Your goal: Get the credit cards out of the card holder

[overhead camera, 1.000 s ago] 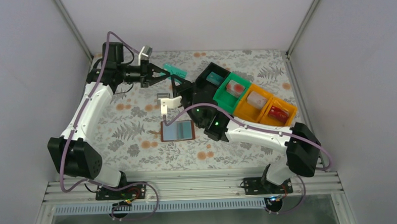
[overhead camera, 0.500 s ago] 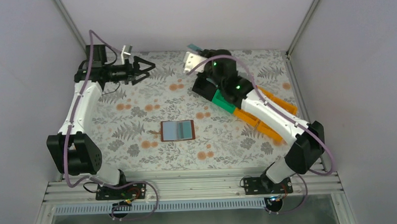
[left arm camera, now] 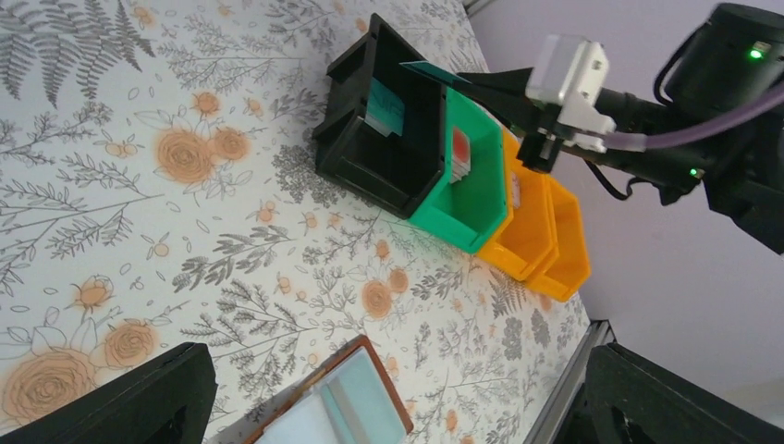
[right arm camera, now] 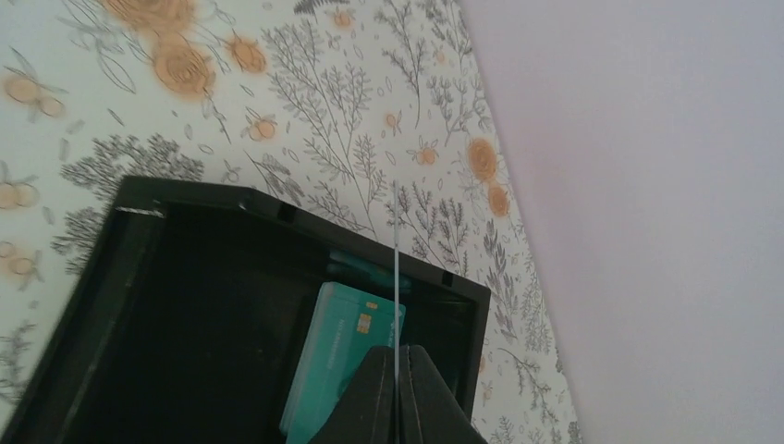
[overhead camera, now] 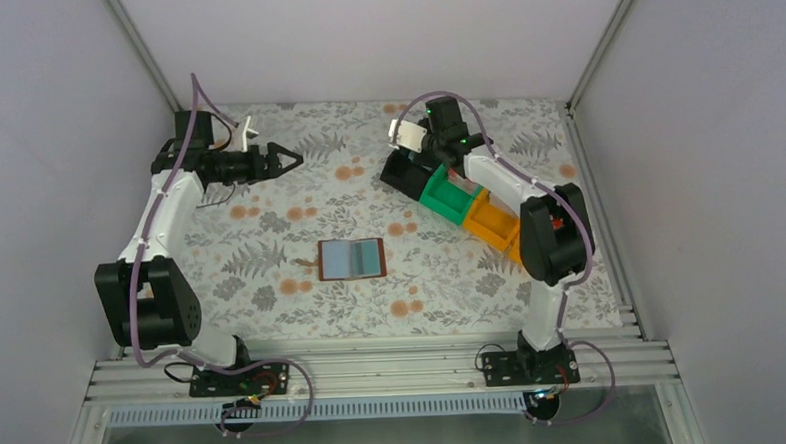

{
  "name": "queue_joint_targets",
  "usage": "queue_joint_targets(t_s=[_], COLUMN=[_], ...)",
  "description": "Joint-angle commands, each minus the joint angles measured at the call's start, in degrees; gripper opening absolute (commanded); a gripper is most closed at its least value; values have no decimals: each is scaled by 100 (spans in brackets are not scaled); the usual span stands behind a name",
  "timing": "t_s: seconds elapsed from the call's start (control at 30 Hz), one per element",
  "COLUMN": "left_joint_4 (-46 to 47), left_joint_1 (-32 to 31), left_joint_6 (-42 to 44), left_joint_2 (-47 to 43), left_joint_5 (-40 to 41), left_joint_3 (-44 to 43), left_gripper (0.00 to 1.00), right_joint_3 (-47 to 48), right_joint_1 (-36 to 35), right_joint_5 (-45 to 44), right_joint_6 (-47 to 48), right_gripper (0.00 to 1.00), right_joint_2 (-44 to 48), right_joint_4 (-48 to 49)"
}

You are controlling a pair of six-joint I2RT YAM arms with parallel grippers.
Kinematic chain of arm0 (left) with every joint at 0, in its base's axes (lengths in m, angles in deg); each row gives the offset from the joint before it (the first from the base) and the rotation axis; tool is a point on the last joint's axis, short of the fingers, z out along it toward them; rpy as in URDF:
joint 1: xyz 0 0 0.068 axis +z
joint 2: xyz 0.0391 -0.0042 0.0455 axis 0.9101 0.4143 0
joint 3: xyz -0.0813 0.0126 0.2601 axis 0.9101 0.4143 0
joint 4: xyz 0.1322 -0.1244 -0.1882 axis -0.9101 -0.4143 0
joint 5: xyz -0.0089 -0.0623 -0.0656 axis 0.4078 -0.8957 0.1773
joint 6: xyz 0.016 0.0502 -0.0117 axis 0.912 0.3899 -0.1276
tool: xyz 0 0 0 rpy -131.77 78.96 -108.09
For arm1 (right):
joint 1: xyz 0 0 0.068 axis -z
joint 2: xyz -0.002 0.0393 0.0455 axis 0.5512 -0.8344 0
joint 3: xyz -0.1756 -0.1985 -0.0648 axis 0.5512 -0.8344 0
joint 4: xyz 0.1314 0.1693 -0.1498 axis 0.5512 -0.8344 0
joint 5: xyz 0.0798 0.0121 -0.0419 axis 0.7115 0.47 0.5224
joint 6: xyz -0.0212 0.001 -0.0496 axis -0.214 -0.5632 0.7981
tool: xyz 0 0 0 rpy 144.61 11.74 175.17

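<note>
The small brown leather-look bifold card holder [overhead camera: 352, 258] lies opened flat near the middle of the floral-patterned table [overhead camera: 269, 217], its pale blue-grey lining facing up. Whether any slot has a card in it cannot be told from these views.

Two thin teal plastic credit cards are out of the holder. The right gripper [right arm camera: 396, 359] has its fingers pressed together on one card's upper edge and holds it on edge directly over the open black plastic bin [right arm camera: 277, 211], apparently to drop it beside the second teal card [right arm camera: 344, 361] lying inside. That bin heads a diagonal row with a green bin [left arm camera: 476, 208], which holds a reddish card [left arm camera: 459, 153], and two orange bins [left arm camera: 532, 222].

The left gripper [overhead camera: 288, 158] hangs at the back left with its jaws spread wide and nothing between them. It is well apart from the card holder, probably to keep out of the right arm's path.

The black bin sits near the back wall, so the right wrist has little room behind it. The open stretch of table between the bins and the card holder gives an easy approach.
</note>
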Motion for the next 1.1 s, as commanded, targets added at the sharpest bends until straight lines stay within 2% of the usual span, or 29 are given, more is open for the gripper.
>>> queue_joint_targets(t_s=[0.0,0.43,0.7,0.87,1.07], left_joint_4=[56,31,60,70,89], left_joint_1=[51,135,144,145,145], left_joint_6=[314,331,313,334,340], left_joint_2=[-5,194,276,243,246], left_joint_5=[-74,-291,-424,-465,-489], left_joint_3=[-84,-181,-164,-162,-151], left_gripper=[100,100,100,100,100], right_joint_3=[347,619,599,332,180], right_joint_1=[188,470,468,461,454], right_joint_5=[-106,-156,-336,-357,-54], right_joint_6=[232,139,156,260,468], right_gripper=[4,4,4,4,4], right_joint_2=[-328,-1024,-1324,-1356,-1441], right_joint_4=[4,236,970,1402,1463])
